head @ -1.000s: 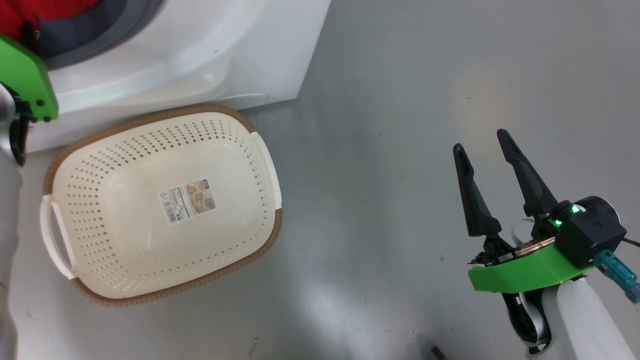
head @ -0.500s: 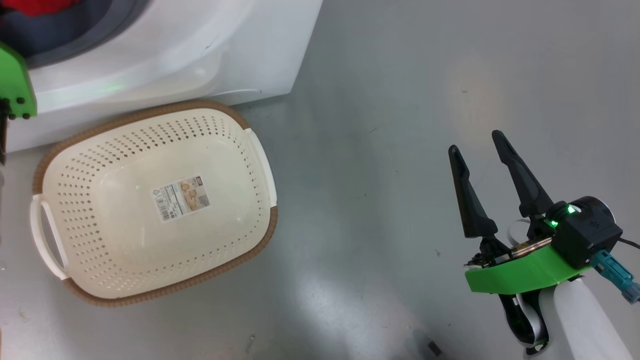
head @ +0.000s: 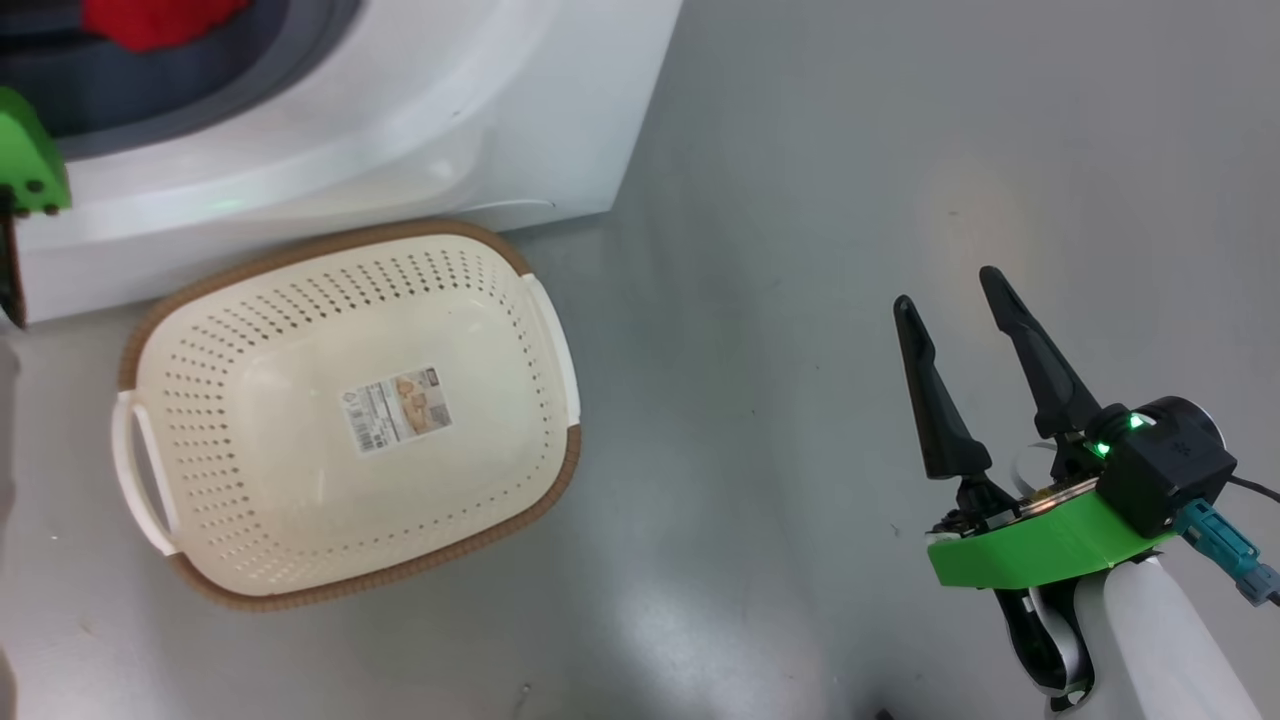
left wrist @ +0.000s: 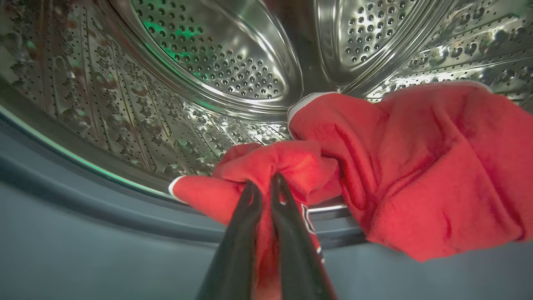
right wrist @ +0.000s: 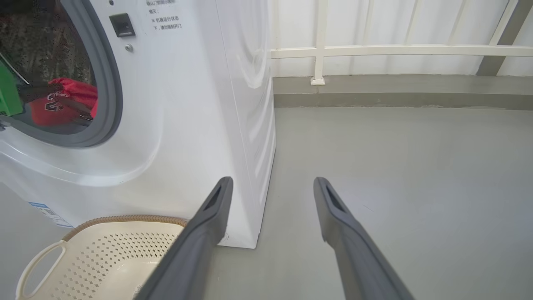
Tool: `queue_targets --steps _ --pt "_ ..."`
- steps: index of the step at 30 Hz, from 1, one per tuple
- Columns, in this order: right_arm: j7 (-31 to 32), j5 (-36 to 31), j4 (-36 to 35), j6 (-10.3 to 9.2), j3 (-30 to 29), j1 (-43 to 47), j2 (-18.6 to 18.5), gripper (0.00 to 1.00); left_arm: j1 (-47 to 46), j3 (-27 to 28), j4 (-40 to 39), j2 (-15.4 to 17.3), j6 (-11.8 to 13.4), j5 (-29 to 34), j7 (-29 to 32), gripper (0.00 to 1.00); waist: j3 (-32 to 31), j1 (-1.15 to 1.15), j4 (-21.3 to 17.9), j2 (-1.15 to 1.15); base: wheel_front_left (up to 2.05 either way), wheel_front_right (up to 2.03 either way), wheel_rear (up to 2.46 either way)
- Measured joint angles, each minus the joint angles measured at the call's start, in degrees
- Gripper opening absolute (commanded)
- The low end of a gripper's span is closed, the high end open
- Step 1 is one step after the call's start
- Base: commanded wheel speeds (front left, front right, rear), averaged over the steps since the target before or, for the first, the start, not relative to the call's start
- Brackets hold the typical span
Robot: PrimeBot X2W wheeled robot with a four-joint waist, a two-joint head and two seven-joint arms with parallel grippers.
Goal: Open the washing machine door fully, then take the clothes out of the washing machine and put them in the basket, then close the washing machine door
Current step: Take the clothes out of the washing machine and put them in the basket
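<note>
**Camera turns a bit, left pincer holds the red clothes**

Everything in the head view sits a little more to the right than half a second ago. That is the camera moving, not the things. The right pincer [head: 946, 286] is at the same spot low on the right as before.

The left pincer [left wrist: 264, 183] is inside the mouth of the washing machine [head: 400, 120]. Its two dark fingers are pressed close together and pinch a fold of the red clothes [left wrist: 416, 166]. The red clothes have white trim and lie at the front of the shiny steel drum [left wrist: 216, 54]. Part of them hangs over the grey rubber ring [left wrist: 62, 250]. In the right wrist view the red clothes show through the round opening, with white marks on them.

The right pincer hangs over the grey floor [head: 800, 200], well apart from the washing machine. Its fingers are spread wide and hold nothing.

The cream basket [head: 250, 330] stands on the floor just in front of the washing machine. It has a brown rim, and a label sticker [head: 397, 409] lies flat on its bottom. A green plate [head: 25, 160] on the left arm shows at the left edge of the head view.
</note>
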Motion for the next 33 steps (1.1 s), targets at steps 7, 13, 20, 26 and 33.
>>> queue_targets --steps 7,13,20,26,33 --pt "0.0 0.0 0.3 0.0 -0.1 0.0 0.0 1.0 7.0 2.3 -12.0 0.0 -0.5 -1.6 -0.6 0.0 -2.0 0.0 1.6 0.0 0.0 0.0 0.0" --pt "0.0 0.0 0.7 0.0 -0.2 0.1 0.0 1.0 16.5 4.7 -23.4 -0.6 -0.3 -2.1 -0.6 0.0 -4.3 0.0 2.7 0.0 0.0 0.0 0.0" --pt "0.0 -0.1 1.1 0.0 -1.0 0.6 0.0 1.0 25.8 7.3 -35.6 -2.5 0.3 -2.7 -0.6 0.0 -7.4 0.0 3.8 0.0 0.0 0.0 0.0" --pt "0.0 -0.1 1.5 0.0 -1.1 1.2 0.0 1.0 33.3 8.9 -45.0 -4.3 0.3 -3.0 -0.8 0.0 -10.4 0.0 4.7 0.0 0.0 0.0 0.0" --pt "0.0 -0.1 2.0 0.0 -1.6 3.0 -0.1 1.0 41.5 10.0 -53.5 -6.9 0.2 -3.0 -0.8 0.0 -14.1 0.0 5.7 0.0 0.0 0.0 0.0"
